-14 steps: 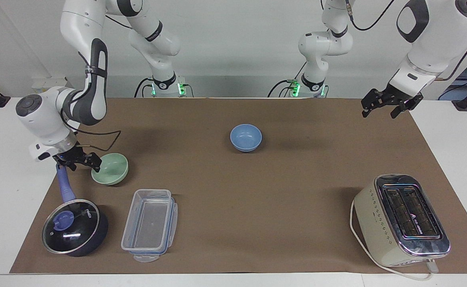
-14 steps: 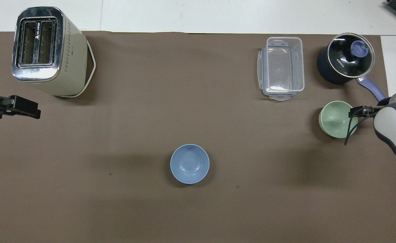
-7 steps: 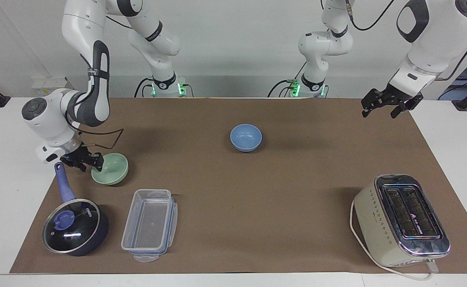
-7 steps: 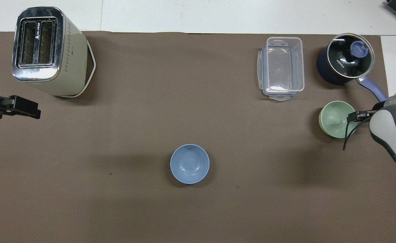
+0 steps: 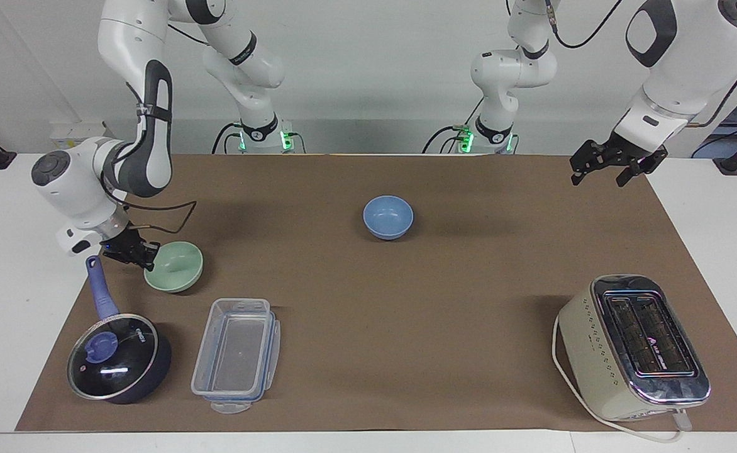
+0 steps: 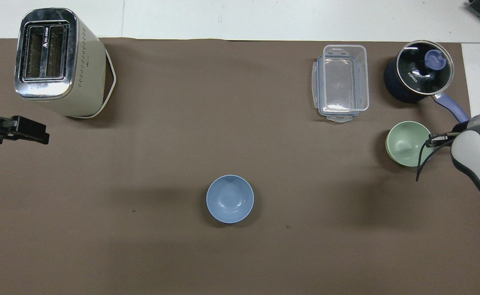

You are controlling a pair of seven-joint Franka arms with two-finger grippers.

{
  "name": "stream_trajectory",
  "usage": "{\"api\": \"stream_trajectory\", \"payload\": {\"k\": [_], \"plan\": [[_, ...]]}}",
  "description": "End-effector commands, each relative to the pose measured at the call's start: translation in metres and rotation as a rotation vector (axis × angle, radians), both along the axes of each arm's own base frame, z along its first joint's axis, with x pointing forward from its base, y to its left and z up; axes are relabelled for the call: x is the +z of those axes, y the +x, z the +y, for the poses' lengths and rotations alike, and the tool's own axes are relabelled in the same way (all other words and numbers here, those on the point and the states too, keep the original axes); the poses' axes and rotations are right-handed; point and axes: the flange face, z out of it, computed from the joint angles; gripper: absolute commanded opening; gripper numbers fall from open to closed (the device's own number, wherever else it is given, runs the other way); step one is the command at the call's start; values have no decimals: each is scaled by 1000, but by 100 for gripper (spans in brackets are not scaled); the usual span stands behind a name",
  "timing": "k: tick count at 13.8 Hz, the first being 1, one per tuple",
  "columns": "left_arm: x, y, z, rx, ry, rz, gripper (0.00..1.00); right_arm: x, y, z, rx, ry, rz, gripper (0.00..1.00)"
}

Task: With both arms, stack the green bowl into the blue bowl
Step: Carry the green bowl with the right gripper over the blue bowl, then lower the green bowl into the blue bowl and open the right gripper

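Note:
The pale green bowl (image 5: 174,268) sits on the brown mat at the right arm's end of the table, and it also shows in the overhead view (image 6: 407,143). My right gripper (image 5: 137,254) is low at the bowl's rim on the side toward the table's end, its fingers closed on the rim (image 6: 431,141). The light blue bowl (image 5: 388,217) stands empty mid-table, nearer to the robots (image 6: 229,199). My left gripper (image 5: 614,165) hangs open and empty above the mat's edge at the left arm's end (image 6: 31,133), waiting.
A dark lidded pot (image 5: 119,357) with a blue handle lies just beside the green bowl, farther from the robots. A clear plastic box (image 5: 236,355) stands next to the pot. A cream toaster (image 5: 632,346) sits at the left arm's end.
My right gripper has sunk a little at the green bowl's rim, and its fingers have narrowed onto it. The bowl has shifted slightly. The left arm has not moved.

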Motion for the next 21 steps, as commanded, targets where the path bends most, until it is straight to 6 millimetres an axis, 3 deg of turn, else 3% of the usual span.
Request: {"api": "stream_trajectory", "payload": {"k": [1,3,5,8,9,12,17,19,21], "plan": [[1,-1,2,11,22,10,100,19,-7,16,37,31,14,0],[1,-1,2,11,22,10,100,50,-11,51,91,48,33,0],[1,-2,2,11,22,9,100,76,-17,99,162,59,74,0],[1,-2,2,11,22,9,100,94,-25,175,174,83,102,0],[1,-2,2,11,22,9,100,96,-27,207,165,77,107,0],[1,-1,2,11,22,10,100,98,-45,327,90,56,67,0],[1,-1,2,11,22,10,100,70,-82,451,67,70,20,0],[1,-1,2,11,22,10,100,59,-99,488,87,74,20,0],[1,-1,2,11,22,10,100,52,-109,502,103,70,31,0]]}}
